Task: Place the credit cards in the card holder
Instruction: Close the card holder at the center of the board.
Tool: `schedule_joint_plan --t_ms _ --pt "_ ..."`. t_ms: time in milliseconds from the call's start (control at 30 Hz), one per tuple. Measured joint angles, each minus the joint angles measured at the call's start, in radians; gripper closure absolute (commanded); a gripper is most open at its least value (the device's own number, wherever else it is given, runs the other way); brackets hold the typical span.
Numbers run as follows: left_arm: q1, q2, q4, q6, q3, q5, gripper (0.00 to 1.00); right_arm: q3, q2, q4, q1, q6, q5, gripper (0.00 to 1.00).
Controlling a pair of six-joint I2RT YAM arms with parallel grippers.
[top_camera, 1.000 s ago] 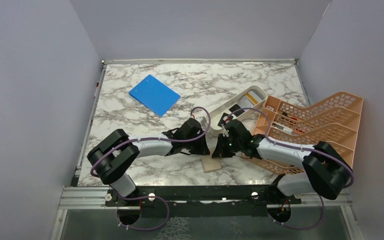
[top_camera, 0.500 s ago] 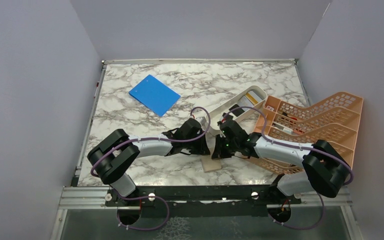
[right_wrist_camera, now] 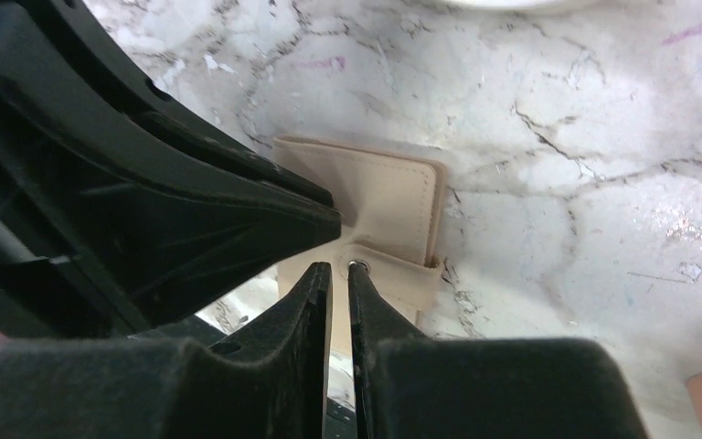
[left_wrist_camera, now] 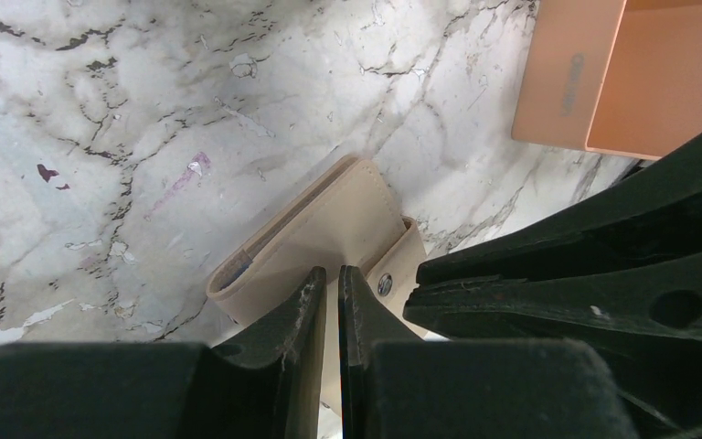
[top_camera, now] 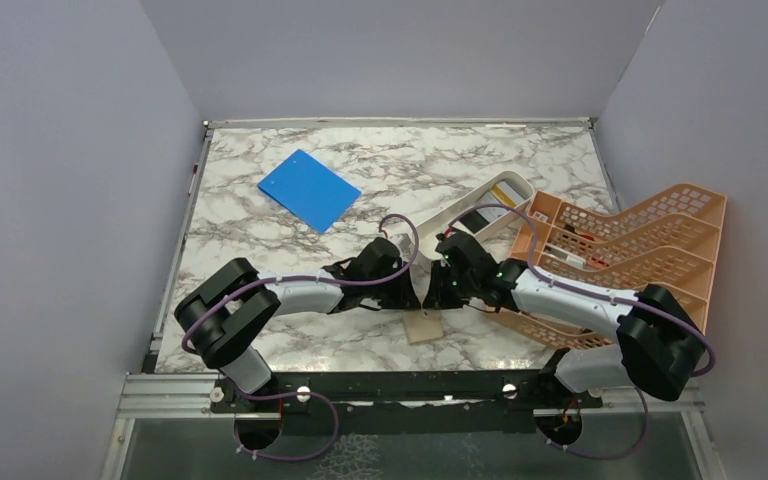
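Observation:
The tan card holder [top_camera: 423, 326] lies closed on the marble near the front edge. In the left wrist view the card holder [left_wrist_camera: 329, 229] shows its snap stud [left_wrist_camera: 385, 284]. My left gripper [left_wrist_camera: 331, 272] is shut with a hairline gap, its tips down on the card holder's top; from above it [top_camera: 412, 298] sits just left of my right gripper [top_camera: 438, 295]. My right gripper [right_wrist_camera: 338, 267] is shut too, tips at the strap beside the stud [right_wrist_camera: 356, 265]; I cannot tell whether either pinches the leather. A black card [top_camera: 476, 217] and a striped white card [top_camera: 505, 192] lie in the white tray [top_camera: 452, 206].
An orange lattice rack [top_camera: 640, 250] stands at the right, close behind my right arm; its corner shows in the left wrist view [left_wrist_camera: 622, 73]. A bright blue flat board [top_camera: 308, 189] lies at the back left. Grey walls enclose the table.
My right gripper has risen slightly, still close to my left gripper above the card holder. The black card in the tray shows more. The card holder has not moved.

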Motion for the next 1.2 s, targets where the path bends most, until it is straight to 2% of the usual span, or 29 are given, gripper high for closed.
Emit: schedule_joint_plan --t_ms 500,1200 --pt "0.000 0.001 0.008 -0.001 -0.003 0.001 0.86 0.027 0.068 0.005 0.000 -0.001 0.006 0.83" --pt "0.000 0.003 0.011 -0.001 -0.003 0.003 0.86 0.002 0.070 0.016 0.006 -0.001 -0.008 0.84"
